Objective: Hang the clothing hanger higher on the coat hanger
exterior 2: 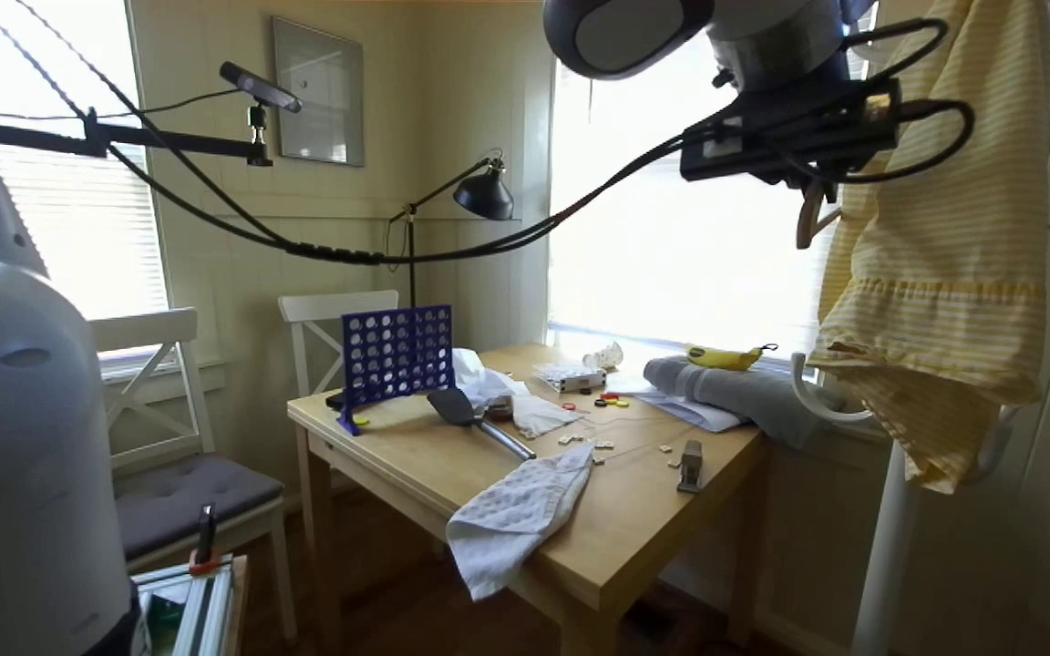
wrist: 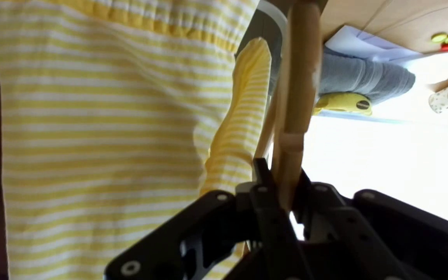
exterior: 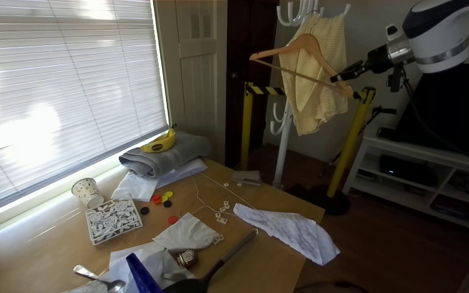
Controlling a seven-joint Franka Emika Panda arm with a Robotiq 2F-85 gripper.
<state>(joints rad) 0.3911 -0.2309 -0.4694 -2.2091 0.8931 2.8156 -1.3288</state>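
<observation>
Where claw (wrist: 282,171) pinches, clothing hanger (exterior: 305,41) sits between fingers (wrist: 266,190) (one sloping side).

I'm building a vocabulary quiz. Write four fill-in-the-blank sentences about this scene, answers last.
1. The gripper is closed on a clothes hanger made of ____.
2. The color of the coat stand is ____.
3. The striped garment is white and ____.
4. The banana-shaped pouch lies on ____ of the gray towel.
Answers: wood; white; yellow; top.

Robot arm (exterior: 438,45): white, smoothly rounded; grey band (exterior: 446,55), dark curved panel (exterior: 421,22). Collar (exterior: 399,49): silver metal, cylindrical. Gripper (wrist: 284,181): black, jointed; light round screws (wrist: 130,268). Cables (exterior 2: 334,253): black, slender, partly bundled.
</observation>
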